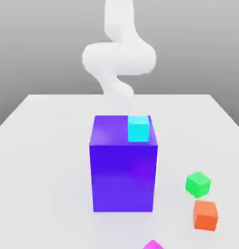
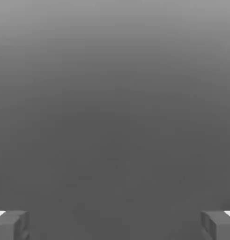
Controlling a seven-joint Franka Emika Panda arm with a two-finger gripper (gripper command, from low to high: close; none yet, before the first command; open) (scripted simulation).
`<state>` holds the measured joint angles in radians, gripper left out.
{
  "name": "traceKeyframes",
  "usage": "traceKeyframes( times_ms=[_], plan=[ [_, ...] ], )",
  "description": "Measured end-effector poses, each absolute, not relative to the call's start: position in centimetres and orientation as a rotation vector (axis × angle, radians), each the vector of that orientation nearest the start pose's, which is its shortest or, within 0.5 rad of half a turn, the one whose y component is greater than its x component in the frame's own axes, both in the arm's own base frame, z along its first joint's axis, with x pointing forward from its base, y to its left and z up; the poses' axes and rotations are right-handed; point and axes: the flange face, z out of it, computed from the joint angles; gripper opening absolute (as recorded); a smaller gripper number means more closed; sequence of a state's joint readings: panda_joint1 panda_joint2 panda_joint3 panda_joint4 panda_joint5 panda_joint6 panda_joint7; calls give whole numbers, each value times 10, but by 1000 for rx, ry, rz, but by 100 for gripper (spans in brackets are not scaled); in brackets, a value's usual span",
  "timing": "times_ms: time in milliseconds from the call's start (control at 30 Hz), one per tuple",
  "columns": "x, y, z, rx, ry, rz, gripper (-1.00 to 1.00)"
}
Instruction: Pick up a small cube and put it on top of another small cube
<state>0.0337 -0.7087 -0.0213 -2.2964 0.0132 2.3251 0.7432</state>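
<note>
Lying nearest in the exterior view, a magenta cube [image 1: 153, 244] pokes up at the front edge of the white worktop [image 1: 38, 160], with just its top corner in sight. A little farther back, toward the exterior view's right, an orange cube [image 1: 205, 215] sits on the worktop, and just behind it, close but apart, a green cube [image 1: 197, 184] rests turned at an angle. To the exterior view's left of these two stands a tall blue-violet block [image 1: 123, 177], far larger than the small cubes and well apart from them; it fills the middle of the worktop and hides whatever lies directly behind it. On the block's top face, near the front corner toward the exterior view's right, a cyan cube [image 1: 138, 128] sits upright, touching the top surface. Beyond the block the white robot arm [image 1: 119, 56] curves up from the far side of the worktop, blurred, with its lower part behind the block. In the hand view the tool [image 2: 115, 225] shows its two grey fingertips [image 2: 11, 225] at opposite sides, spread wide apart with nothing between them and a plain grey backdrop ahead.
</note>
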Motion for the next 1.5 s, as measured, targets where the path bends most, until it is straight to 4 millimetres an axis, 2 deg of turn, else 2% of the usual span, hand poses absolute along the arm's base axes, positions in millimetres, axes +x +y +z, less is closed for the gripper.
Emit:
traceKeyframes(
  times_ms=[133, 267, 400, 533, 767, 1000, 1133, 1167, 1367, 1433, 1500],
  plan=[
    [429, 9, 630, -2617, 860, -819, 0],
    [470, 19, 572, -2714, 752, -694, 0],
    [503, 31, 509, -2804, 641, -570, 0],
    [526, 44, 442, -2888, 526, -447, 0],
    [545, 65, 320, -3022, 306, -230, 0],
    [537, 74, 198, -3132, 84, -21, 0],
    [536, 75, 138, -3141, 61, -2, 0],
    [535, 75, 130, -3141, 61, -1, -100],
    [535, 75, 126, -3141, 61, 2, -100],
    [536, 75, 142, -3142, 60, 1, -100],
    [536, 75, 168, -3142, 59, 1, -100]
  ],
)
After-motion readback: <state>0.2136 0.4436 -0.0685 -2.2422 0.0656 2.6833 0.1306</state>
